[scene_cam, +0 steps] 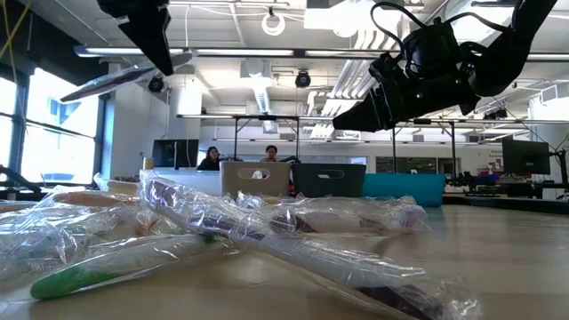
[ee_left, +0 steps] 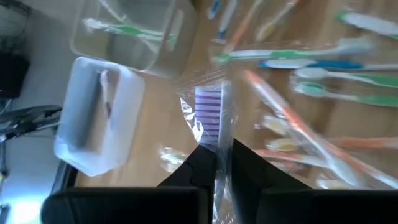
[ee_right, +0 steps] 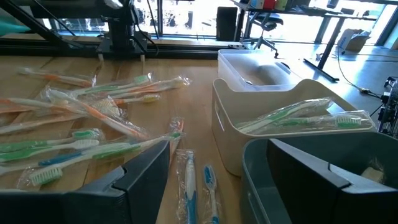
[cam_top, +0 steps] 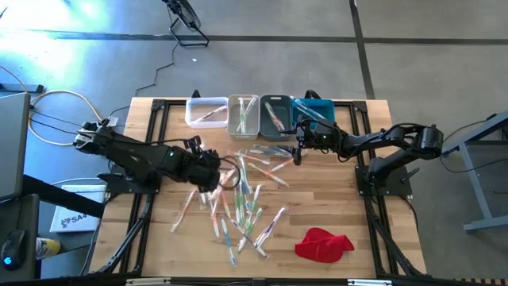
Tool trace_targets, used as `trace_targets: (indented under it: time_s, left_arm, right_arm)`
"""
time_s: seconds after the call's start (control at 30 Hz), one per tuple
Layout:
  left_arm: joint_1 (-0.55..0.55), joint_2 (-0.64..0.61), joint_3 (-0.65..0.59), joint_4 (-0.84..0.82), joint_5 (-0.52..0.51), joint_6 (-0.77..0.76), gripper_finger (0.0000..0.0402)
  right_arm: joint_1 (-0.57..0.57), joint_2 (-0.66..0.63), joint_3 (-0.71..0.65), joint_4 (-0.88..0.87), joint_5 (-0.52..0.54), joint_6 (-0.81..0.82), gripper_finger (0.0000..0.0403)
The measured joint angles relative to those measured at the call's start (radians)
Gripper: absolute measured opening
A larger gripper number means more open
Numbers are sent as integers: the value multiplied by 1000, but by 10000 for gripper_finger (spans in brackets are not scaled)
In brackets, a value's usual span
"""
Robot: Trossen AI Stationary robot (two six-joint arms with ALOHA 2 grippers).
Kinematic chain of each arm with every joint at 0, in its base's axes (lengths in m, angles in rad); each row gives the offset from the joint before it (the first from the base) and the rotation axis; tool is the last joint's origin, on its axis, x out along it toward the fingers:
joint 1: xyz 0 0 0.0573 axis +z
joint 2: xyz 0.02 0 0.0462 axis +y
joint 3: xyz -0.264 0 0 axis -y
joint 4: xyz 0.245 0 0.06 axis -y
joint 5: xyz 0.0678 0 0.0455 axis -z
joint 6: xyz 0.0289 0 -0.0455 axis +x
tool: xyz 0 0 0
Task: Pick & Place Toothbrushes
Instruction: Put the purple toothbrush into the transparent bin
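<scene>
Several wrapped toothbrushes [cam_top: 246, 202] with green, blue, orange and white handles lie scattered flat on the wooden table. My left gripper [cam_top: 217, 172] hovers over the pile's left part, shut on one wrapped toothbrush [ee_left: 209, 113]. The low view shows that toothbrush [scene_cam: 116, 80] in the air below the left gripper [scene_cam: 156, 43]. My right gripper [cam_top: 298, 151] hangs open above the table, just in front of the grey bin [cam_top: 275, 117], touching nothing. In the right wrist view its fingers [ee_right: 146, 171] stand wide apart above loose toothbrushes [ee_right: 189, 180]. My left gripper pinches the wrapped toothbrush between its two fingers [ee_left: 245, 163], on the neck just behind the head [ee_left: 219, 144]. The purple-and-white bristle head [ee_left: 208, 106] sticks out past the fingertips. The toothbrush is lifted clear of the table and slants in the air [scene_cam: 107, 84].
Along the table's far edge stand a white bin [cam_top: 205, 112], a beige bin [cam_top: 243, 116] holding toothbrushes, the grey bin and a blue bin [cam_top: 313, 110]. A red cloth [cam_top: 324, 244] lies near the near right corner. People sit at desks [scene_cam: 240, 160] beyond the table.
</scene>
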Motion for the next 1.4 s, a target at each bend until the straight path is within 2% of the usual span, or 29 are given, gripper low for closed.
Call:
trace_targets:
  time_s: [0.3,0.57,0.77,0.93,1.17,1.4]
  left_arm:
    - [237,0,0,91,11,210,25]
    - [484,0,0,273,176,425,25]
    - [650,0,0,370,234,534,25]
    - [771,0,0,453,323,575,25]
    - [887,0,0,541,336,599,25]
    - [980,4,0,598,401,602,25]
  right_arm:
    - [0,0,0,0,-26,0,261]
    - [0,0,0,0,-26,0,261]
    - [0,0,0,0,-26,0,261]
    - [0,0,0,0,-26,0,261]
    - [0,0,0,0,-26,0,261]
    - [0,0,0,0,-26,0,261]
